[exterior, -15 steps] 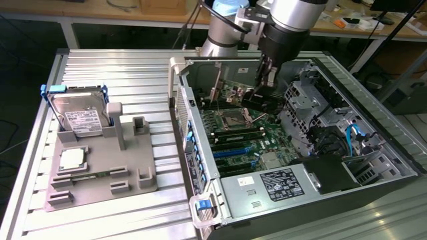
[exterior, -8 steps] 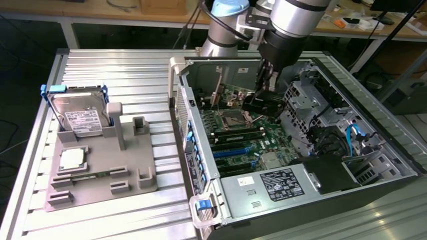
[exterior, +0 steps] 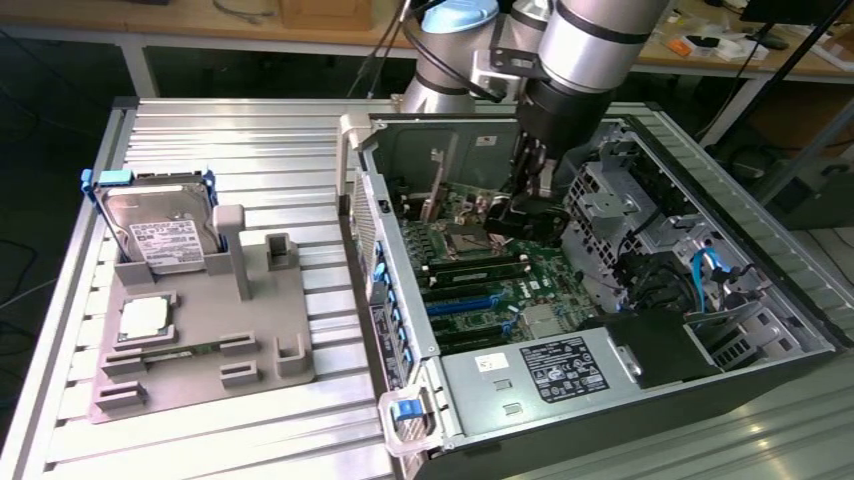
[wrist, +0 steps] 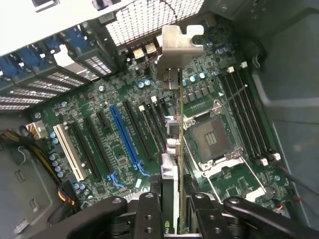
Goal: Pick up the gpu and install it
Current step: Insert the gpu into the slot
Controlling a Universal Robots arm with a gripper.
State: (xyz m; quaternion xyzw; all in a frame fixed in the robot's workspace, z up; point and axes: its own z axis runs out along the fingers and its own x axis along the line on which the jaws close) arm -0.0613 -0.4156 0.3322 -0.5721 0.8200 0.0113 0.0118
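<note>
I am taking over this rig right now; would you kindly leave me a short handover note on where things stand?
Claw: shut on the gpu, which is held edge-on with its silver bracket at the far end.
Where: inside the open computer case, above the motherboard, near the expansion slots.
Done: gpu picked up and carried into the case.
Left: it does not look seated in a slot yet.
Outside, on the grey fixture: hard drive and processor chip.
</note>
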